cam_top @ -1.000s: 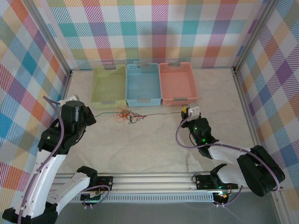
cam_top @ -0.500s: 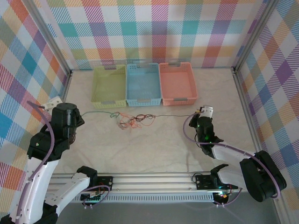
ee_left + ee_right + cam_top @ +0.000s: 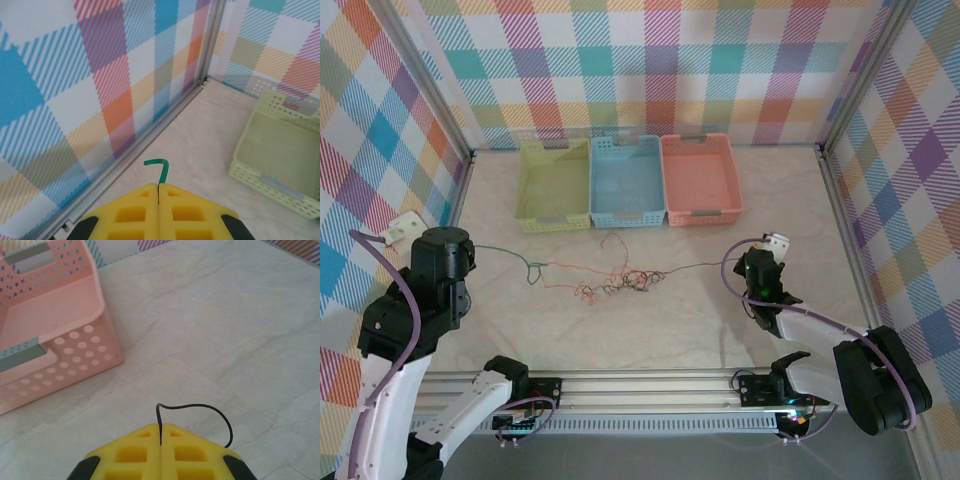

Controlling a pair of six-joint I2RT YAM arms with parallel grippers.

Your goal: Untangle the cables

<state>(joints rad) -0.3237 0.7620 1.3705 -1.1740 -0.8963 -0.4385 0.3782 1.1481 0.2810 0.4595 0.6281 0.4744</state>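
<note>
No text, label, brand, number or sign legible in any view

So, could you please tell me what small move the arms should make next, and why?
I would probably ease the two arms a little farther apart. The left fingers are shut on the green wire and the right fingers on a dark wire, both running fairly straight to the tangle mid-table, whose loops look loose, so gentle tension may free them.
</note>
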